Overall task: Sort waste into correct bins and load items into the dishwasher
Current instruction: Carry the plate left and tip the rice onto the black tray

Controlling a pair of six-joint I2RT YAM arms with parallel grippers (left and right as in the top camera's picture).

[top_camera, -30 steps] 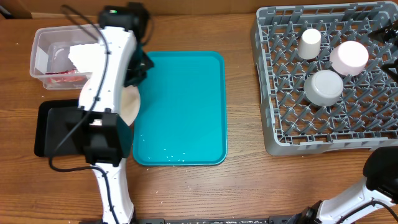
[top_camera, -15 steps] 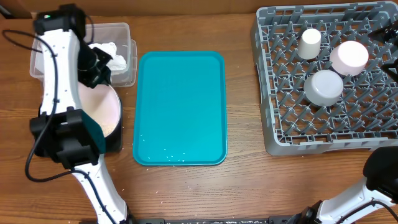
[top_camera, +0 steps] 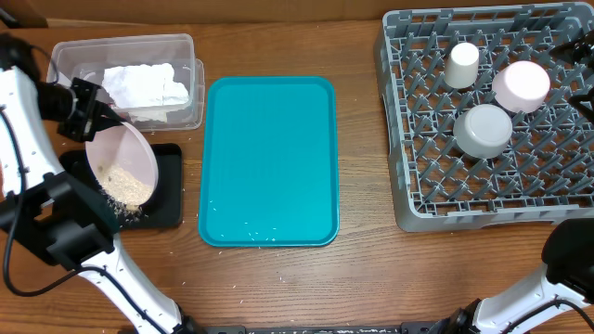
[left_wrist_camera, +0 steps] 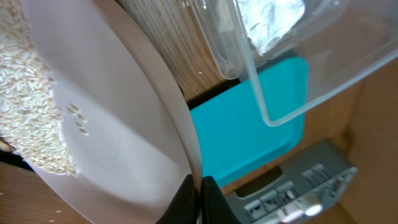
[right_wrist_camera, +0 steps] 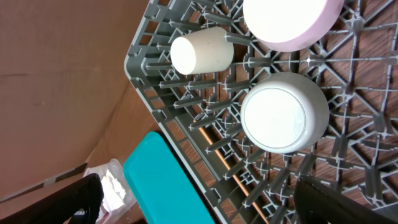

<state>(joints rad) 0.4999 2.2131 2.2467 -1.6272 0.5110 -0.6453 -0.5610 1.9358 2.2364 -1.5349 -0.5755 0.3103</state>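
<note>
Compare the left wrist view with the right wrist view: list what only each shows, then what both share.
Only the left wrist: the large white plate, tilted, rice grains gathered on it, its rim pinched by the left tool. Only the right wrist: the white cup, grey bowl and small pink bowl on the dish rack's pegs. Both: the teal tray, the clear tub with its crumpled napkin, and part of that rack.

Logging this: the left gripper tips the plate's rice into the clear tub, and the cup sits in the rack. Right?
No: the overhead view shows the left gripper tipping rice off the plate over the black tray, not the clear tub. The cup sits in the rack.
</note>
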